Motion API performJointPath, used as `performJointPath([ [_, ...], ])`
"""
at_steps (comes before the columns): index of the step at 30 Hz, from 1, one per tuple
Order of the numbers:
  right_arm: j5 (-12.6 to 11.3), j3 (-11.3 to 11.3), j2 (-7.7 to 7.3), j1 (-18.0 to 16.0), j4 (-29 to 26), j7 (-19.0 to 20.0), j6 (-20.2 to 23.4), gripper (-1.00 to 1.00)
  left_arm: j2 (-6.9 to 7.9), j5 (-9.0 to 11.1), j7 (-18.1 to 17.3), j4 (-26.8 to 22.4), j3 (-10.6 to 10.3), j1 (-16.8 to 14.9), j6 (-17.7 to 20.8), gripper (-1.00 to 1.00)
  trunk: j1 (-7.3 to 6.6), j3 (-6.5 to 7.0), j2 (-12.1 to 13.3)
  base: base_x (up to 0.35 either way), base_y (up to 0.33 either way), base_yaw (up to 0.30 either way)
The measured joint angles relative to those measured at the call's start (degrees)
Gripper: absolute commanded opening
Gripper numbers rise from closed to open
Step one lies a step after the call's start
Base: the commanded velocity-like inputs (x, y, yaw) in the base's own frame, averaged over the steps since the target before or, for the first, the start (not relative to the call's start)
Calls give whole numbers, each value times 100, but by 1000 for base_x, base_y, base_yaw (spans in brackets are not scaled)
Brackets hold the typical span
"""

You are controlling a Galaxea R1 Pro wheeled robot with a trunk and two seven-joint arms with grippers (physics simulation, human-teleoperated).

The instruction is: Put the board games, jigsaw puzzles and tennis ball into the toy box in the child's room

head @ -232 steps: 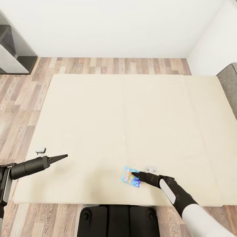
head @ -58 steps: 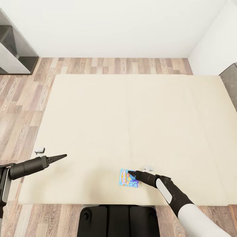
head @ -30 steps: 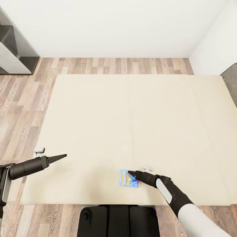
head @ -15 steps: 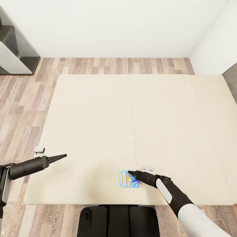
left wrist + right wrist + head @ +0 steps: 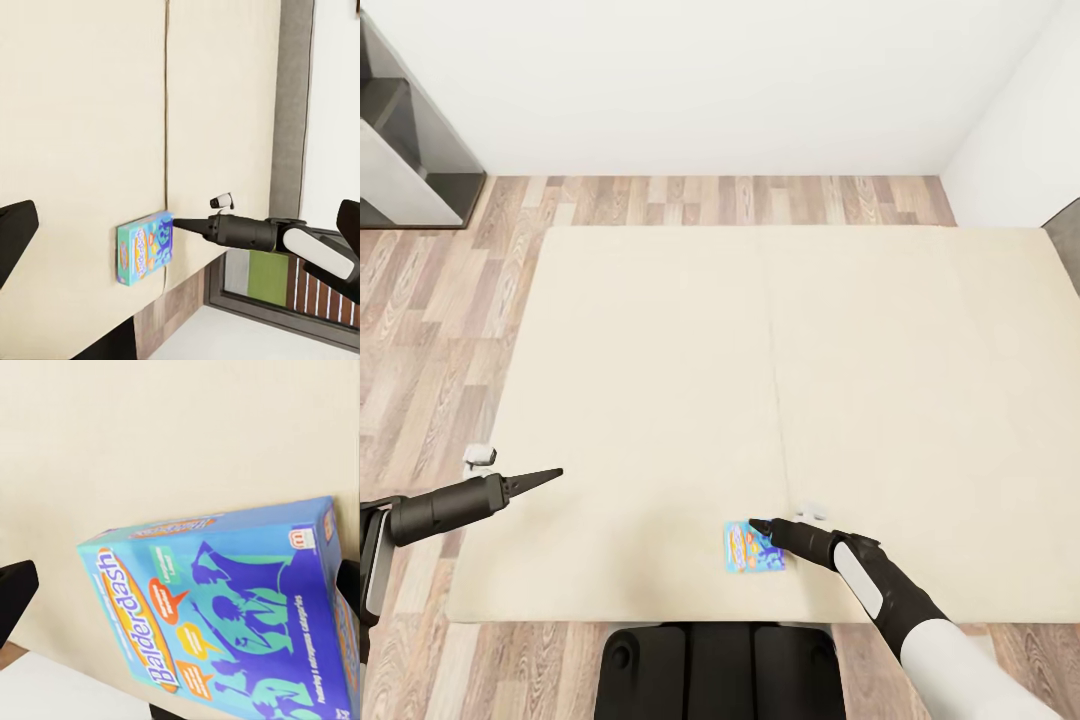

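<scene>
One blue board game (image 5: 754,547) lies flat, long axis left to right; right pincer (image 5: 757,525) open astride it.

Bare bed (image 5: 660,350) all round the blue game box (image 5: 753,547); open passage.

Cream bed (image 5: 660,350) w/ blue game box (image 5: 745,548)

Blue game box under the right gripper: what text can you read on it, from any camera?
"Balderdash": large title along the lid of the blue game box.
Speech-bubble blurbs, side-panel print and the small red corner logo on the box: too small to read.
The cream bed carries no text.
</scene>
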Motion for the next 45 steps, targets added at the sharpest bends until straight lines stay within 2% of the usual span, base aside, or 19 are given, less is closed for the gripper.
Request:
performJointPath([
  [21,0,-7,0,0,0,1,0,100,0,0,0,0,0,0,0,100,0,0,0,0,88,0],
  [45,0,-9,-8,0,11,9,11,100,4,0,0,1,0,0,0,100,0,0,0,0,3,0],
])
